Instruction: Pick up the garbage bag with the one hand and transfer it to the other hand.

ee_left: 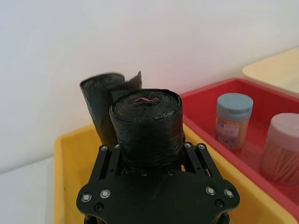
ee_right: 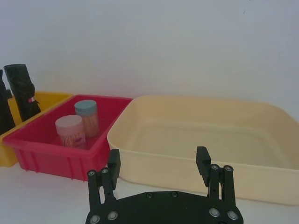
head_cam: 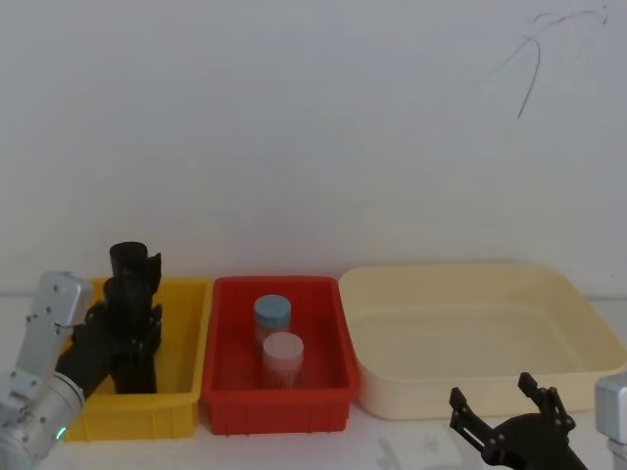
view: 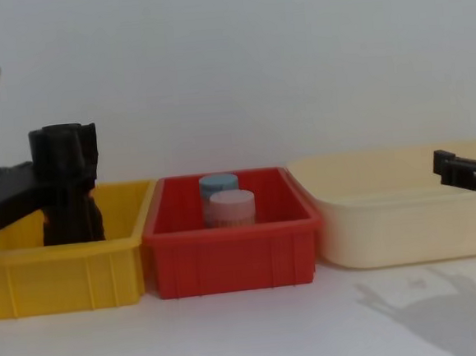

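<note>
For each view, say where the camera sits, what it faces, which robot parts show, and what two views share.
Head: high, looking down on the red bin; left tool and right tool low.
Chest: low, looking across the table; both tools near edges.
Left wrist: behind left tool, which grips the bag.
Right wrist: behind open right tool, facing tub.
Both wrists show the jars.

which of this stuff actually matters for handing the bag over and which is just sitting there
In the job: garbage bag, upright in the yellow bin; left gripper, closed around it; right gripper, open in front of the cream tub.
Just lying about: second black roll next to it; red bin with blue-lidded jar and pink-lidded jar; cream tub.
</note>
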